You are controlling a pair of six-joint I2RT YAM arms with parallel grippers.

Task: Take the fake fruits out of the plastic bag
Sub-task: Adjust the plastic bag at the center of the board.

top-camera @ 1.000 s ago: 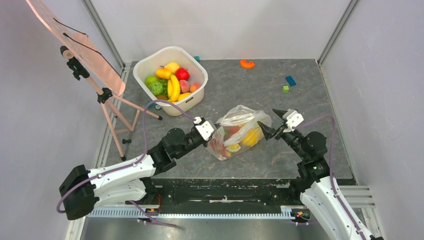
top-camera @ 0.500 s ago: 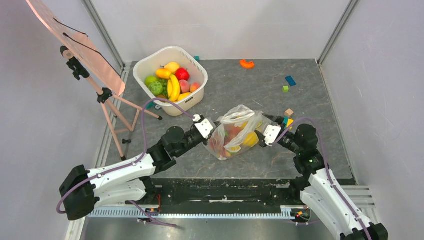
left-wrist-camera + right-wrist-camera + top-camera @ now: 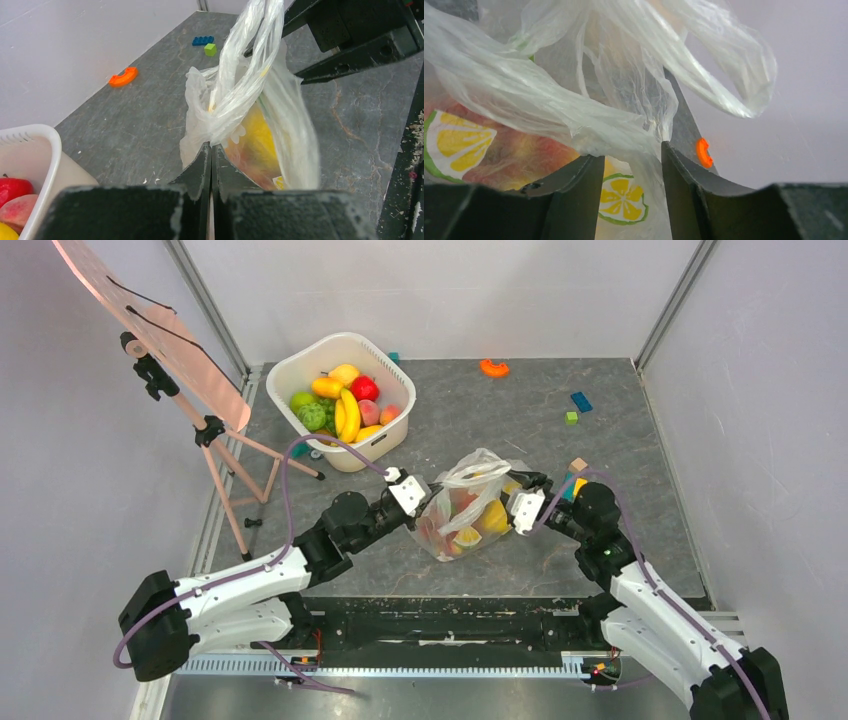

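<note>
Right hand (image 3: 514, 496) has closed in from just right of the bag (image 3: 478, 480) and now sits against the bag's right side. Left hand (image 3: 424, 504) is unchanged at the bag's left side.

Right hand: fingers apart, with loose bag (image 3: 549, 100) film lying in the gap between them, as seen from its wrist camera (image 3: 631, 160). No clamp on the film is evident.

Left hand (image 3: 210, 152): fingers together, pinching a fold of the bag (image 3: 235, 85) high on its left side. The twisted handles rise above the pinch.

Bag: resting on the table (image 3: 620, 460) between the two hands, mouth gathered at the top. The fruits (image 3: 462, 525) are all inside it, red and pink ones toward its left and a yellow fruit (image 3: 495, 517) toward its right. The yellow fruit (image 3: 257, 140) presses against the film.

Tub (image 3: 300, 365): well behind and left of the bag, holding other fruit.

Orange piece (image 3: 494, 368): on the table far behind the bag.
</note>
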